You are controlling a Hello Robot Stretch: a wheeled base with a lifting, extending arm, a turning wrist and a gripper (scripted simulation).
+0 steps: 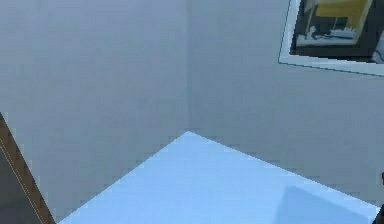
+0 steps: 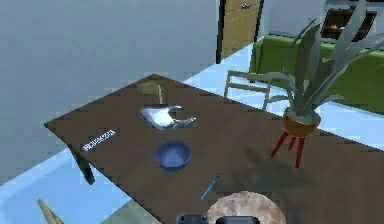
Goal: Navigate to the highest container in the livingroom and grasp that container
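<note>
A dark brown table stretches across the arm side view. On it sits a blue bowl, with a shiny silver-white object just beyond it and a small pale green thing near the far edge. A potted plant with long grey-green leaves stands in a pot on red legs at the table's right part. At the bottom edge lies a round brownish object with a dark thing beside it.
A white flat item and a blue pen lie on the table. Wooden chairs stand on both sides of it. Behind are a green sofa and a door. Ahead: a grey wall corner, pale floor, a framed picture.
</note>
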